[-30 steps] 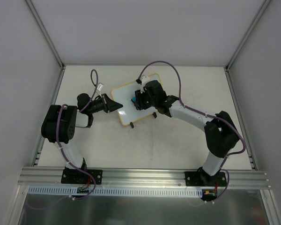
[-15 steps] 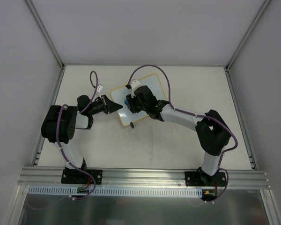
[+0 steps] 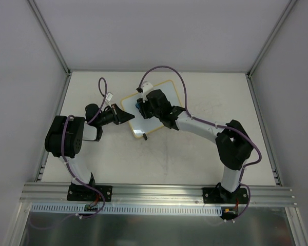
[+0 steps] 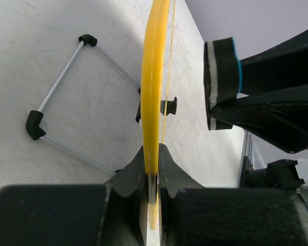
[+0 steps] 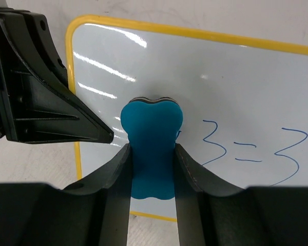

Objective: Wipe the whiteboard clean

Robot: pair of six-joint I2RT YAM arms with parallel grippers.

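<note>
The whiteboard (image 3: 167,95), white with a yellow frame, stands tilted on the table at mid-back. In the right wrist view its face (image 5: 236,87) bears blue writing "3=3" at the right. My left gripper (image 3: 128,116) is shut on the board's left edge; the left wrist view shows the yellow frame (image 4: 154,92) edge-on between the jaws. My right gripper (image 3: 140,106) is shut on a blue eraser (image 5: 151,148) and presses it on the board's left part, just left of the writing. The eraser also shows in the left wrist view (image 4: 222,82).
The board's wire stand with black feet (image 4: 35,123) rests on the table behind the board. A black foot (image 3: 144,136) sits at the board's near edge. Metal frame posts and grey walls bound the table on three sides.
My right gripper has slid the eraser leftward and toward the back across the board, from its middle to its left part. The left gripper has held still on the board's edge.
</note>
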